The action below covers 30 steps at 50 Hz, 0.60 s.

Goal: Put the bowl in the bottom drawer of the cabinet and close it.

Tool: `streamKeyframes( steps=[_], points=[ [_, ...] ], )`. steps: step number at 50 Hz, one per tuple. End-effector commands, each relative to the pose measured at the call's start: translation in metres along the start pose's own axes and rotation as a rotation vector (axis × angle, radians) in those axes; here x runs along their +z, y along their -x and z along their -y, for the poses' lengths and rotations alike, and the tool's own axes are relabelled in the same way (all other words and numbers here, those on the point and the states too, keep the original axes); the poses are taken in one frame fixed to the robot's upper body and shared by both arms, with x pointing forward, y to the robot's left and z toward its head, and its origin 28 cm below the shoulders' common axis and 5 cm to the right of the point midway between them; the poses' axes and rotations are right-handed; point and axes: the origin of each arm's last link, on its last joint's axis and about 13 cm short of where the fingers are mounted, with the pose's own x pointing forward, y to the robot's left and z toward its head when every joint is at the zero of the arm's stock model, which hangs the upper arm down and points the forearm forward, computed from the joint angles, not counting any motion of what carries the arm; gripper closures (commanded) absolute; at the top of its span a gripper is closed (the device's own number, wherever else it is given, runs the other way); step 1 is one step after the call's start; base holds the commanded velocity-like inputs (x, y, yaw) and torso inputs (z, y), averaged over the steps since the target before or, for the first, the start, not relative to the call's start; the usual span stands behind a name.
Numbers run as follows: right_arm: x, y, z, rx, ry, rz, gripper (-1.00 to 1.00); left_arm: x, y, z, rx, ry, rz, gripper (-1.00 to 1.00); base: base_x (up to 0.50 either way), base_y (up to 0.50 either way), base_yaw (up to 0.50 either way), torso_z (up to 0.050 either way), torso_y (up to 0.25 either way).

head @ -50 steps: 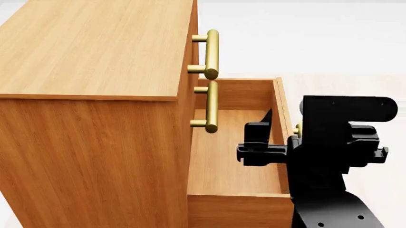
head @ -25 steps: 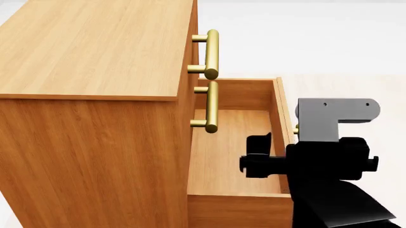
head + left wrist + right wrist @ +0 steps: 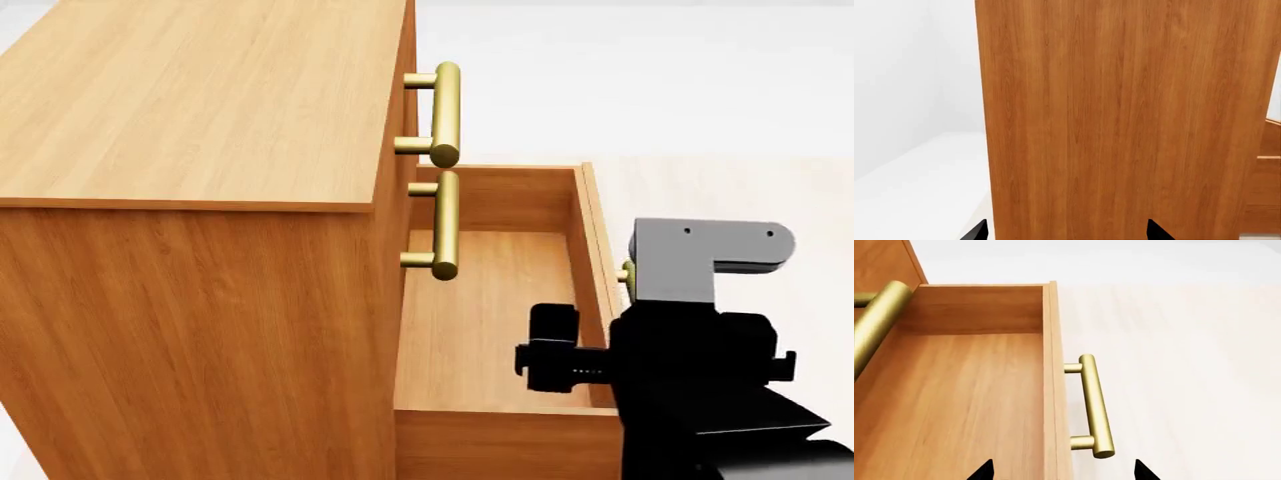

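In the left wrist view, the orange-brown wood-grain cabinet [image 3: 1121, 115] filled most of the frame as a flat side panel. Two black tips of the left tool [image 3: 1066, 231] showed well apart, so it stood spread and empty, facing that panel.

In the head view, the shallow orange-brown wooden bottom drawer [image 3: 483, 310] stood pulled out with its floor bare. The two upper drawers were shut, their brass bar handles [image 3: 445, 160] in line one behind the other. The right tool [image 3: 554, 360] hung over the drawer's front wall. Compared with a second earlier, it had come down lower over that wall. The opening step looked finished and the arm seemed to be lowering toward the drawer's front wall; fetching the bowl remained. The small speckled bowl appeared in no view, so its place could not be told.

In the right wrist view, the drawer's front wall [image 3: 1053, 385] ran away from the camera, and its brass cylindrical bar handle [image 3: 1093, 405] lay parallel to it, long axis along the drawer's width, standing off on two posts toward the pale floor [image 3: 1187, 365]. The right tool's two black tips sat apart, straddling the wall and pinching nothing.
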Motion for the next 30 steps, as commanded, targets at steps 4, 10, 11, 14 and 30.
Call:
streamKeyframes(
  steps=[4,10,11,14,30],
  points=[
    [0.004,-0.005,0.002,0.002,-0.041,-0.057,-1.0,0.0,0.0,0.0,0.0,0.001,0.001,-1.0,0.0,0.0,0.0,0.0,0.0],
    [-0.002,-0.009,0.002,-0.001,0.001,-0.078,-1.0,-0.001,0.0,0.0,0.0,0.002,0.001,-1.0,0.0,0.0,0.0,0.0,0.0],
    [-0.002,-0.009,0.002,0.002,0.001,-0.081,-1.0,0.0,0.0,0.0,0.0,0.002,0.001,-1.0,0.0,0.0,0.0,0.0,0.0],
    [-0.004,-0.011,0.003,-0.008,0.015,-0.094,-1.0,-0.001,0.0,0.0,0.0,0.003,0.001,-1.0,0.0,0.0,0.0,0.0,0.0],
    [-0.013,-0.02,0.006,-0.042,0.053,-0.141,-1.0,0.0,0.0,0.0,-0.001,0.005,0.001,-1.0,0.0,0.0,0.0,0.0,0.0]
  ],
)
